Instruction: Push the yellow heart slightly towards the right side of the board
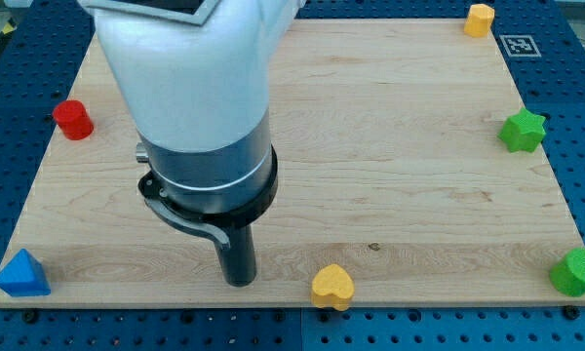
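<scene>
The desk [390, 146] is a wooden board. My tip [239, 281] stands near its bottom edge, close to the left of the yellow heart [332, 287] but not touching it. The heart lies at the bottom edge, about the middle. No gripper is there, only a rod.

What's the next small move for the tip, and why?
Probably slide my tip a little further toward the view's bottom, then right into the yellow heart. My tip sits to the view's left of the heart, apart from it and slightly higher, so a push from there should send it rightward along the board's bottom edge.
</scene>
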Available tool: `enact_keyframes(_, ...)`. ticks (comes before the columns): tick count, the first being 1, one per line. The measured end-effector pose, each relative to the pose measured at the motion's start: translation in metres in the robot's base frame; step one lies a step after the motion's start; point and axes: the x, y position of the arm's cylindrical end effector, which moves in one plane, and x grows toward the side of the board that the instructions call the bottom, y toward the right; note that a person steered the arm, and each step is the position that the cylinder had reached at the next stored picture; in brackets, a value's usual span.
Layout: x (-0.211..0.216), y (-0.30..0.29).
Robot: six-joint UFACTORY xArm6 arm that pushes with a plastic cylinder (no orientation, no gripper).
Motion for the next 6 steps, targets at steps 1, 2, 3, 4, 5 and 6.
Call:
enact_keyframes(1, -0.023, 0.007)
enact_keyframes(2, 0.017, 0.009)
enact_keyframes(3, 0.019, 0.009)
enact_keyframes(4, 0.018, 0.01)
enact_keyframes(5, 0.012, 0.013)
enact_keyframes(6, 0.019, 0.015)
